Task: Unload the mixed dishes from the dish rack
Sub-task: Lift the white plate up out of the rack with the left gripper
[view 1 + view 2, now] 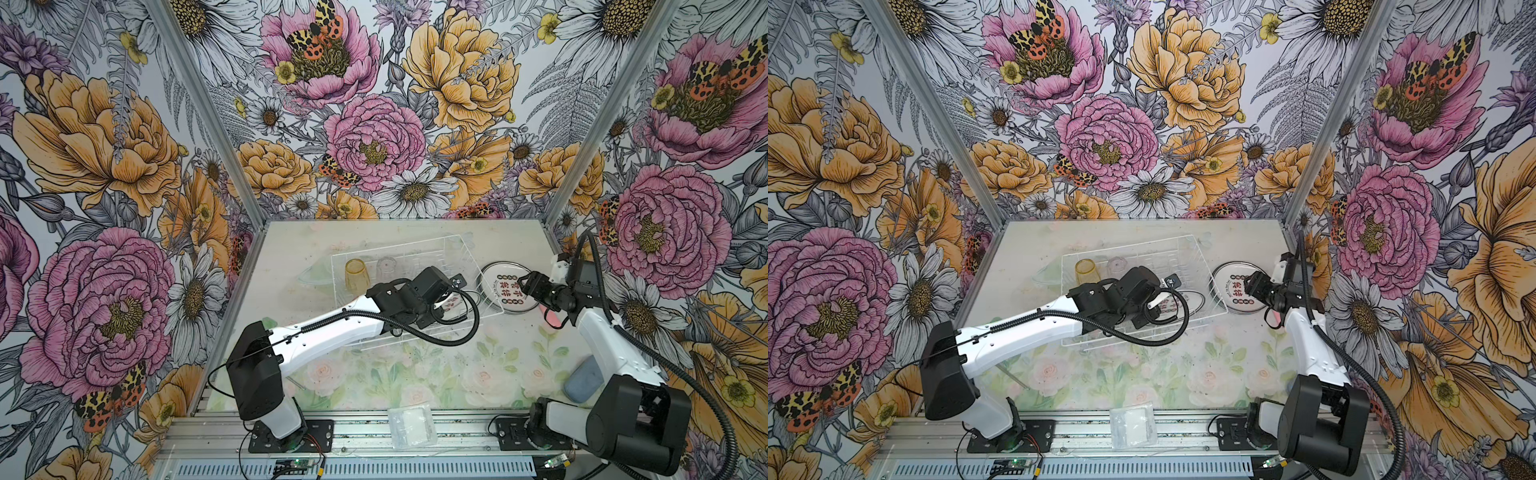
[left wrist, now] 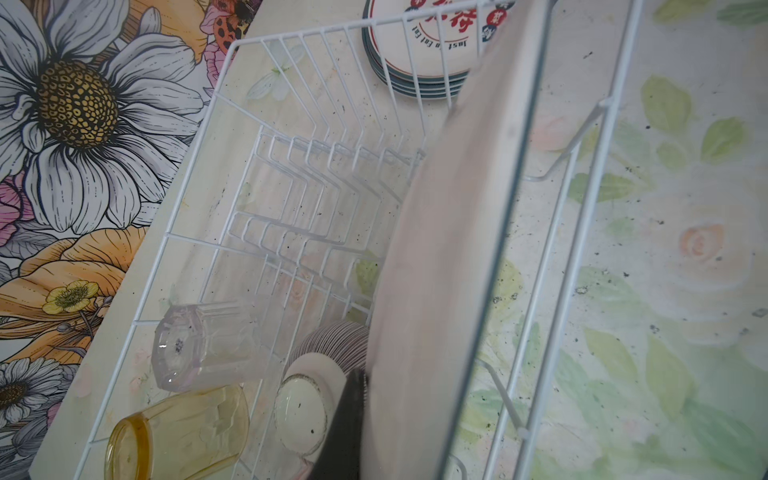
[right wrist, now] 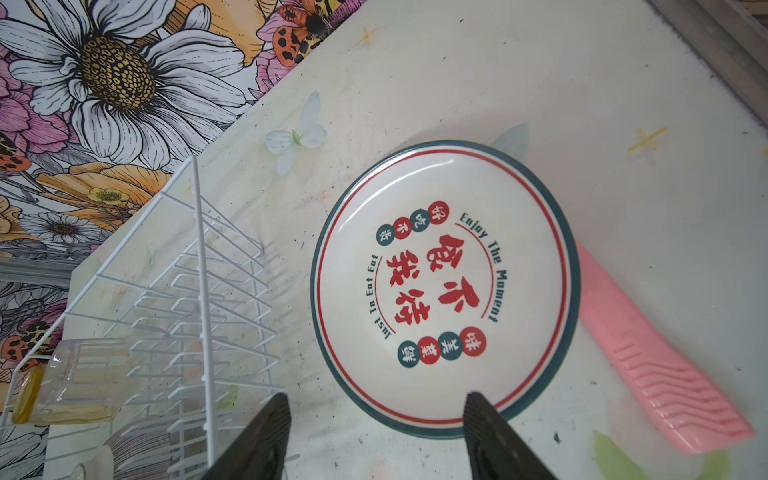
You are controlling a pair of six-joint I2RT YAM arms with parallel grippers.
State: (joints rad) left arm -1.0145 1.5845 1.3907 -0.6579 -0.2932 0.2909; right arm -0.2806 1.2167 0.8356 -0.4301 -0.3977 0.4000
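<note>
Starting at the left of the dish rack (image 1: 415, 242), which sits mid-table (image 1: 415, 374). I see the yellow tumbler (image 1: 356, 275) standing upside down inside, the clear-looking tumbler (image 1: 388, 268) just beside it. On the left wrist camera the ribbed bowl (image 2: 324, 353) is upside down, white foot showing, close by those two.

Moving along, my left gripper (image 1: 444, 302) reaches into the right part of the rack, pressed tight on a white plate (image 2: 436, 270). One black finger (image 2: 347, 419) lies flat against the plate's face, and the plate is at a slant to the wrist camera. I cannot tell whether it touches the rack floor.

Right of the rack, out on the table, is a stack of plates (image 1: 505, 282), face up, red characters readable. My right gripper (image 3: 376, 399) hovers over the stack's near rim, fingers spread, nothing between them. A pink ridged tool (image 3: 648, 365) pokes out from under the stack's near right side.
</note>
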